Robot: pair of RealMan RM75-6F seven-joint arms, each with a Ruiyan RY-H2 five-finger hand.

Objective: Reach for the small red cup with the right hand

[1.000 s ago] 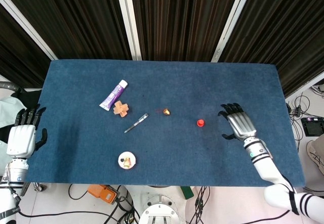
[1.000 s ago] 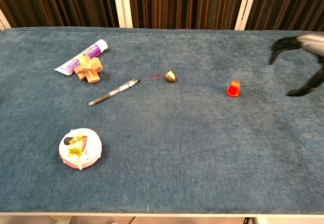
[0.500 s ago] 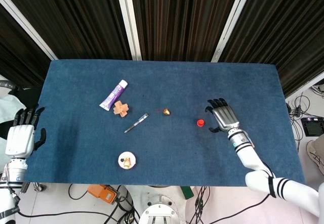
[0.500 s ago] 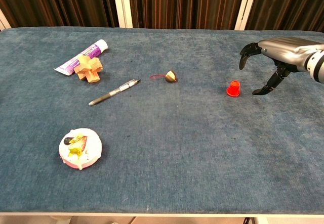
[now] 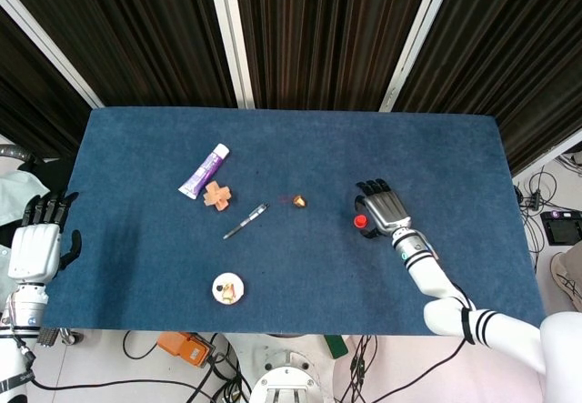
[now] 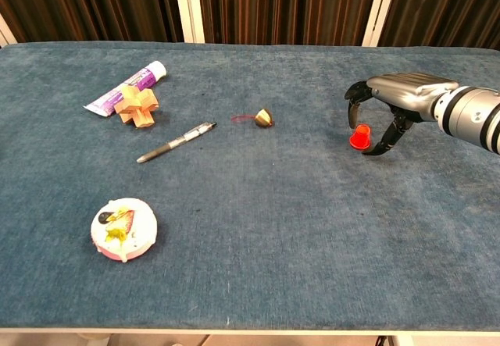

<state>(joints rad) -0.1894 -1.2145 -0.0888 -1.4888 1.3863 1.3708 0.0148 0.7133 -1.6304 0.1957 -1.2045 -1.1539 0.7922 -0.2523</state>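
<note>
**Closing in on the red cup**

Blue counter [image 6: 258,268], dark curtains behind. Our right hand [image 6: 394,96] is beside the red cup [image 6: 360,137], fingers [image 6: 353,104] released and apart, nothing held. We should move in gently, bracketing the cup evenly without tipping it. Our left hand [image 5: 36,246] hangs empty off the counter's edge.

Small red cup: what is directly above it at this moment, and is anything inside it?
Nothing is directly above the small red cup; the right hand is beside it, fingers curled around it, apparently not gripping yet. The cup sits on the blue table. Its inside cannot be seen from either view.
</note>
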